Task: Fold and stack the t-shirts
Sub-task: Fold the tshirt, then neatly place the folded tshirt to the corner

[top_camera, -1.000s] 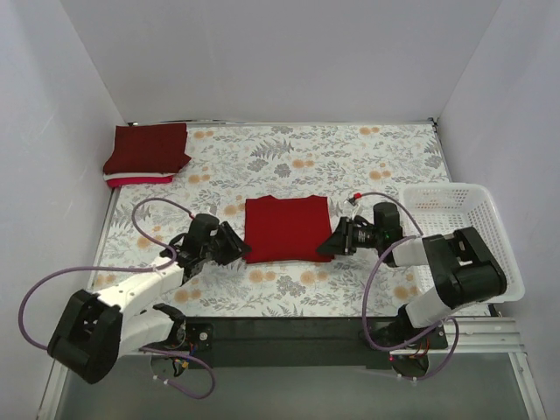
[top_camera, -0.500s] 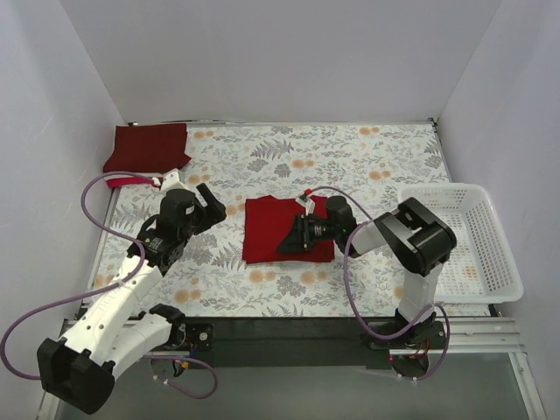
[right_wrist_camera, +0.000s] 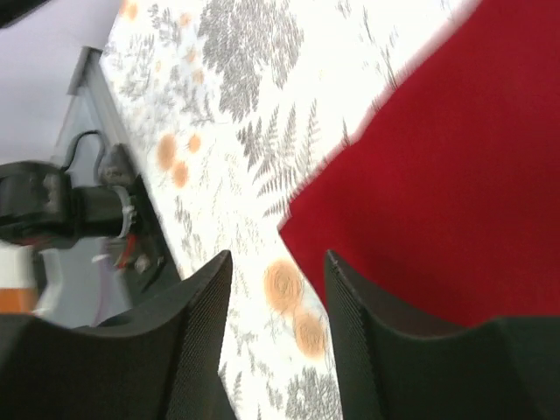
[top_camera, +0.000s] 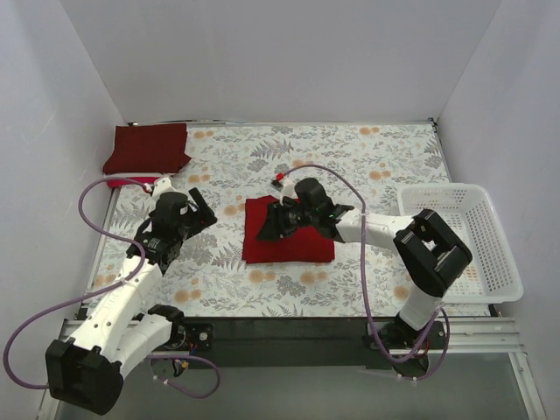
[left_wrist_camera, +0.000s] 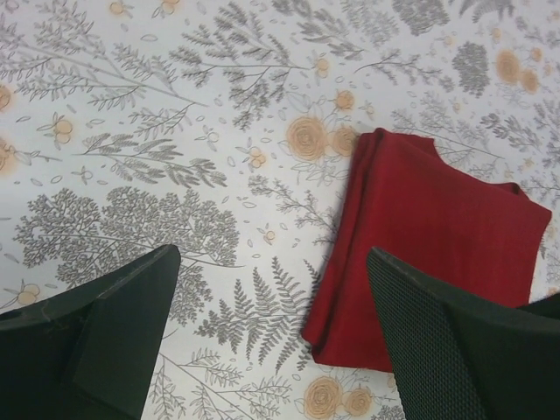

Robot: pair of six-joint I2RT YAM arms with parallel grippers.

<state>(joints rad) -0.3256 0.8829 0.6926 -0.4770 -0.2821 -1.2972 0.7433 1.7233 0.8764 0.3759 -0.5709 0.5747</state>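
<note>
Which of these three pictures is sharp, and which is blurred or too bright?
Top view: evenly lit, sharp, only soft shadows. Left wrist view: shirt and table sharp, fingers dark. Right wrist view: soft all over, table print blurred but still visible beside the shirt.

The t-shirt (top_camera: 293, 250) is bright red, the table (top_camera: 350, 157) grey-and-orange floral.

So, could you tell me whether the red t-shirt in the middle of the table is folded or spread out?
Folded: the red t-shirt lies as a compact rectangle with no sleeves sticking out, and the left wrist view shows stacked layers along one edge.
</note>
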